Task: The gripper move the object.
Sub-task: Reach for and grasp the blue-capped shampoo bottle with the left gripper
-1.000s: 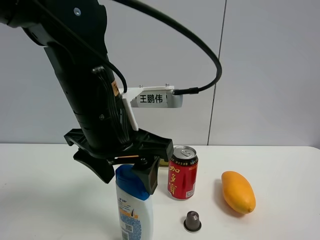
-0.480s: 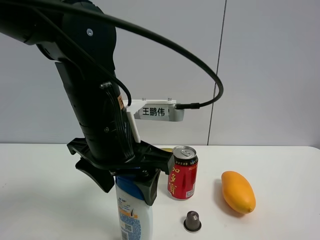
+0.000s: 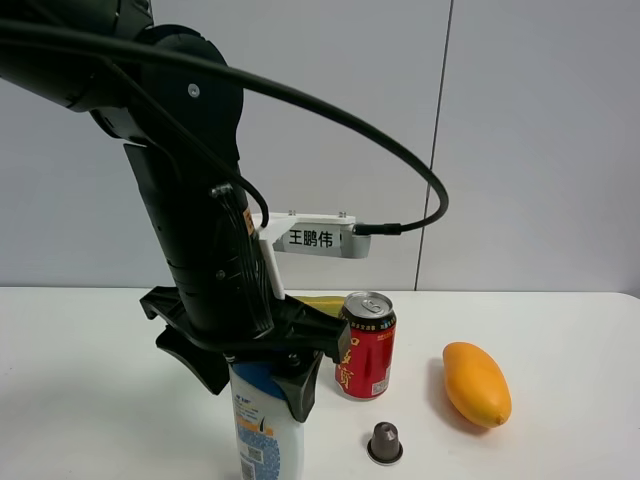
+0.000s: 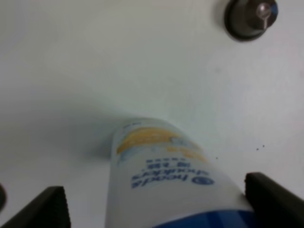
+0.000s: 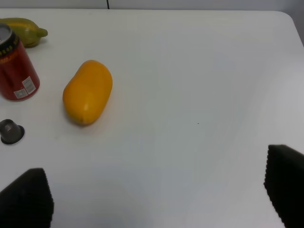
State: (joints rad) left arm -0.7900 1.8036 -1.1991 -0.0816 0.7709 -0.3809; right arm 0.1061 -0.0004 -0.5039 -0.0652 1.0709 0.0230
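White worktop (image 3: 90, 400), lower centre: left claw (image 3: 255, 392) parted astride the shampoo bottle (image 3: 268, 435), gripping nothing yet; I'd pinch its stiff shoulder, since the smooth plastic is likely slippery.

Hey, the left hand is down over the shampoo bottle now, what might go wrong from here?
The left hand straddles only the top of the tall, upright shampoo bottle, so an off-centre squeeze might tip it or let it slip. The red can stands close beside the bottle and the capsule sits just in front, so a low sideways move could knock either.
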